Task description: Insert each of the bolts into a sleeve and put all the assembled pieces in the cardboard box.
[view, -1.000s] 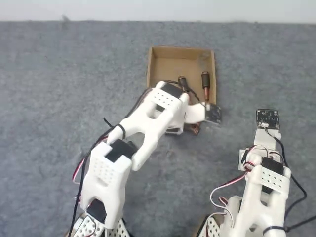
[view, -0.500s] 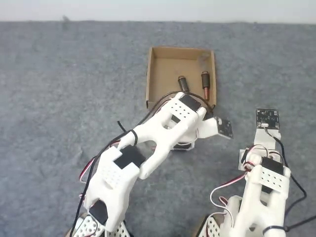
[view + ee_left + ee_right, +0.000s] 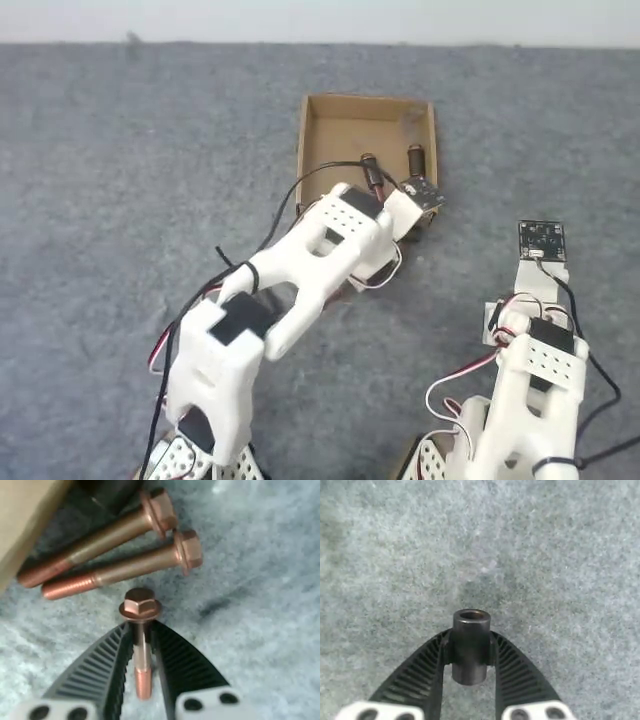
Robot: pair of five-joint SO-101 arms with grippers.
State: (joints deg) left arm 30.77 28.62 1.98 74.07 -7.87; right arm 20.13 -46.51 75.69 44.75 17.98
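The left gripper (image 3: pixel 141 626) has its fingers closed on the shank of a copper bolt (image 3: pixel 140 607), hex head pointing away from the wrist and threaded tip tucked back between the fingers. It is held just over the grey surface (image 3: pixel 120 200) at the near wall of the cardboard box (image 3: pixel 345 135). Two loose bolts (image 3: pixel 131 566) lie side by side just beyond it, close against the box's outer wall. The right gripper (image 3: pixel 470 637), well apart on the other side of the surface, has its fingers clamped around a dark sleeve (image 3: pixel 471 647), held with its open bore facing away from the wrist. Two assembled pieces (image 3: pixel 416 165) already lie inside the box, so the work appears to be at the mating step for a third pair, each half in hand but not yet joined. The next move likely calls for opening the left gripper (image 3: pixel 330 245) and closing it again on the bolt near the same spot, before lining the bolt's threaded end up with the bore. With that end buried between the fingers, the approach angle will probably need care before the pair can go into the box.
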